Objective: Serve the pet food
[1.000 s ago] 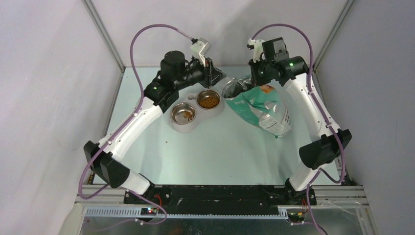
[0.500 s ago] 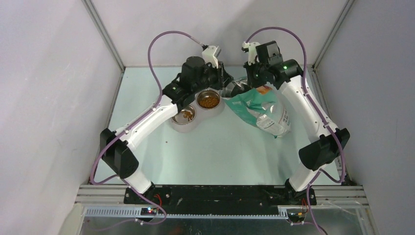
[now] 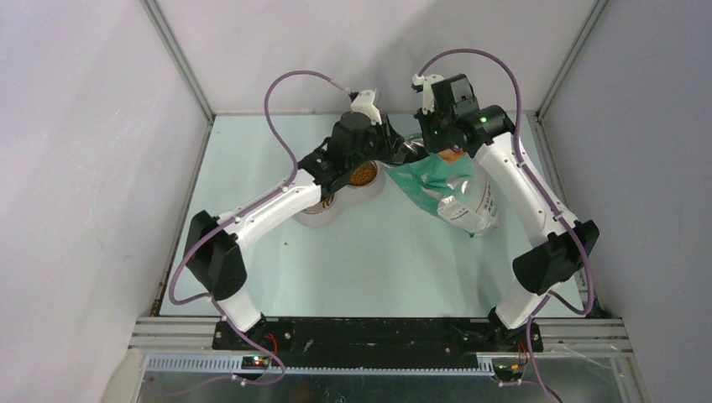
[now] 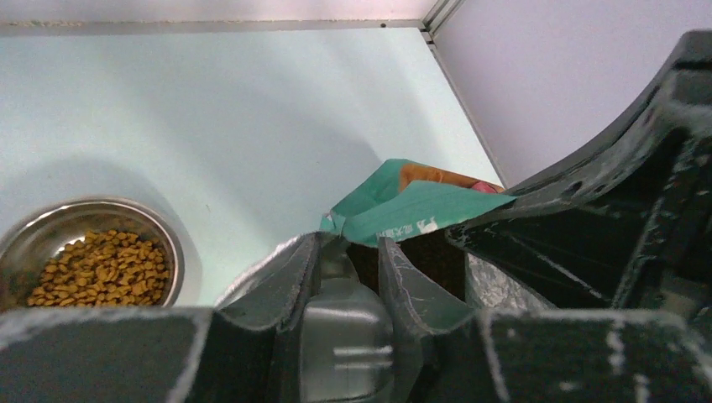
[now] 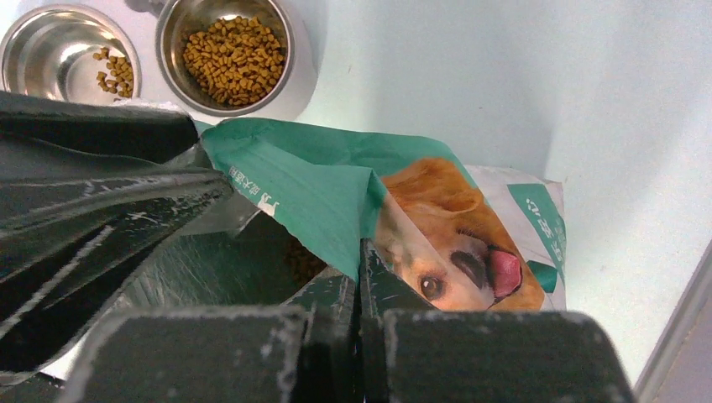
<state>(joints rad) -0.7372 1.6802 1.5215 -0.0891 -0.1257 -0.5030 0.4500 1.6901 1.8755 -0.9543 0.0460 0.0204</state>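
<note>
Moved: left gripper [image 4: 348, 252] swung over to bag [image 4: 403, 210]
Room: green table [image 4: 210, 109], grey walls [image 4: 546, 67]
Pet food [image 4: 101, 269]: in bowl [image 4: 172, 243] near left gripper
Grips: left clamps scoop [image 4: 344, 327]; right gripper [image 5: 359, 269] pinches bag

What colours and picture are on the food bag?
The bag is teal-green and white with a dog's face; clearest in right wrist view.

Left arm [image 3: 277, 197] stretched across twin-bowl feeder [image 3: 319, 219], kibble [image 3: 363, 175] showing in far bowl, left gripper [image 3: 396, 151] at mouth of teal-and-white bag [image 3: 458, 189], right gripper [image 3: 422, 149] at bag's top edge, pale green table [image 3: 369, 260].
</note>
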